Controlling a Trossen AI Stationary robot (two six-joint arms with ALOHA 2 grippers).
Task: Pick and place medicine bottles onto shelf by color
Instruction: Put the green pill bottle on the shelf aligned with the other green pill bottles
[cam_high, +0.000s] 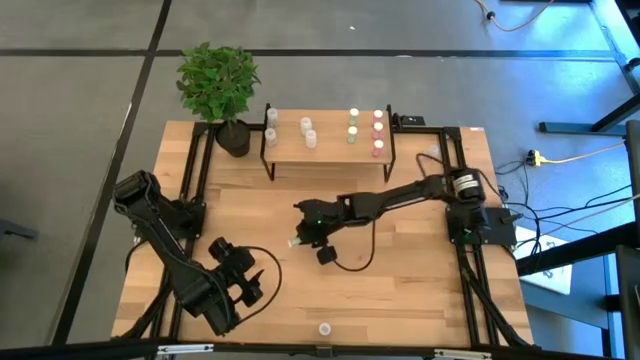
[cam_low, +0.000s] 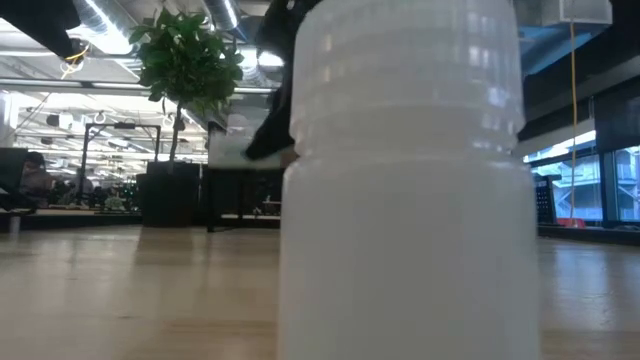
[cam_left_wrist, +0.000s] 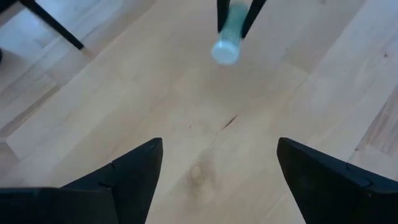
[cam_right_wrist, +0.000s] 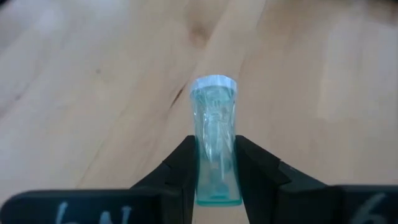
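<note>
Wood table (cam_high: 400, 280), R gripper (cam_right_wrist: 216, 163) clamps green-tinted bottle (cam_right_wrist: 215, 140), shelf (cam_high: 330, 147) w/ bottles

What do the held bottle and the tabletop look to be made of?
Bottle in the right end effector: likely clear, green-tinted plastic; its wall shows through. Tabletop: light wood, probably matte-sealed; plank seams and grain show.

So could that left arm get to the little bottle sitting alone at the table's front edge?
Probably yes. The left gripper is open and holds nothing, and only bare table shows between it and the lone bottle. The right gripper is busy with another bottle.
</note>
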